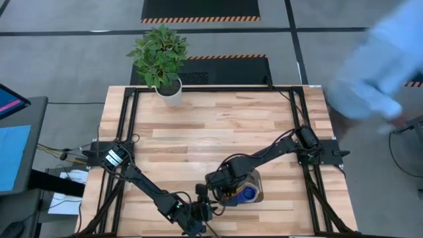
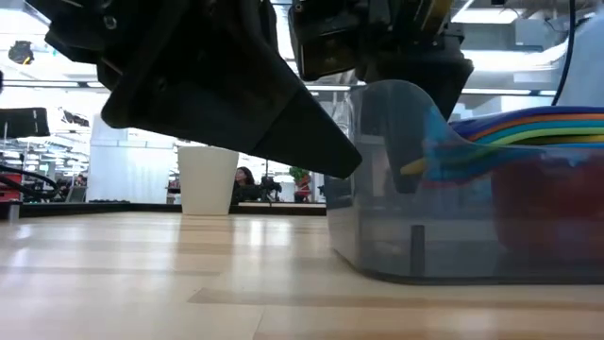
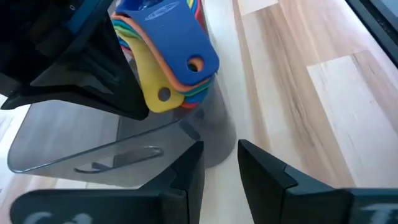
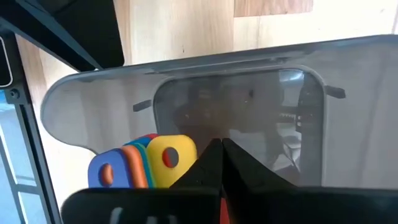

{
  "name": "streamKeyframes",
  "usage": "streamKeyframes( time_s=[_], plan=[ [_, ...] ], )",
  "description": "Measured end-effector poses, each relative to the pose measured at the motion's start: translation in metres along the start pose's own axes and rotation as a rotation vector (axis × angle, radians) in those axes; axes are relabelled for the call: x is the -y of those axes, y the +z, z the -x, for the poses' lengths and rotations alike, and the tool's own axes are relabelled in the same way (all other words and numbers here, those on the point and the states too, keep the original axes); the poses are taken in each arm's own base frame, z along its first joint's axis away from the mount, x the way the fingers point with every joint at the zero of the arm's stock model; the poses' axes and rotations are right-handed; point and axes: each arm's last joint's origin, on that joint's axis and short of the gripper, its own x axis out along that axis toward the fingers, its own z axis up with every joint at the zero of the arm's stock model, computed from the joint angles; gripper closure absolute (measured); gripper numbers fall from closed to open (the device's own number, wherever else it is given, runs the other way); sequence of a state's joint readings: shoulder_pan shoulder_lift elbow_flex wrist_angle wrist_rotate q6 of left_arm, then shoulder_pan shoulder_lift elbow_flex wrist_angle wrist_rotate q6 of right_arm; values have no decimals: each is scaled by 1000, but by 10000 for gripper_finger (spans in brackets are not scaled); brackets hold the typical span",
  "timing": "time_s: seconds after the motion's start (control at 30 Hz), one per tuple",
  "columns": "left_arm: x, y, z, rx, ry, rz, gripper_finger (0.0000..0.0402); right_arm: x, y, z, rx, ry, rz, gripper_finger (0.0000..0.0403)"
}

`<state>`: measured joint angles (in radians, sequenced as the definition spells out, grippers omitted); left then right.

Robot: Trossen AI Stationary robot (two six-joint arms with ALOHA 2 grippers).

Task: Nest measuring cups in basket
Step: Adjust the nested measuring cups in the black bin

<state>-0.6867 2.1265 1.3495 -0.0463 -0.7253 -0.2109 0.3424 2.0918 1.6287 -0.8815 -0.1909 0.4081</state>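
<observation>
The basket [image 1: 259, 180] stands near the table's near edge, right of the middle. In it the measuring cups [image 3: 168, 37] lie nested, their handles fanned out with a blue one on top of yellow and orange. My right gripper [image 4: 221, 152] hangs shut over the basket's inside [image 4: 236, 106], pointing steeply down beside the handles [image 4: 146, 165]. My left gripper [image 3: 221, 158] is open with nothing between its fingers. It slants down at the basket's near left corner [image 3: 205, 134]. My right gripper reaches down from above into the basket, next to the stacked cups. Whether its shut fingertips touch a cup or the basket I cannot tell. My left gripper stands close to the basket's corner; touch cannot be told.
A white pot with a green plant [image 1: 168, 92] stands at the table's far edge, left of the middle. A person's light blue sleeve [image 1: 377, 73] shows beyond the far right corner. Bare wood [image 1: 218, 132] lies between the pot and the basket.
</observation>
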Motion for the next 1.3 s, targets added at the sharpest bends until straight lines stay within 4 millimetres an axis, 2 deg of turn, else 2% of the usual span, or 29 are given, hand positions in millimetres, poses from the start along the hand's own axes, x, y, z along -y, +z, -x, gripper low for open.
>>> streamKeyframes(
  time_s=[0.27,0.43,0.63,0.97,1.3],
  plan=[
    [-1,3,4,-18,74,-44,310,1,0,0,-13,14,12,384],
    [-4,5,5,-44,109,-71,310,-5,-5,-1,-46,40,23,376],
    [-5,7,4,-41,114,-71,310,-11,-8,-2,-50,35,38,387],
    [10,33,15,-36,-272,-46,310,6,0,1,-33,20,-4,371],
    [2,44,5,59,-248,-55,310,1,-3,1,-44,30,3,389]
  ],
)
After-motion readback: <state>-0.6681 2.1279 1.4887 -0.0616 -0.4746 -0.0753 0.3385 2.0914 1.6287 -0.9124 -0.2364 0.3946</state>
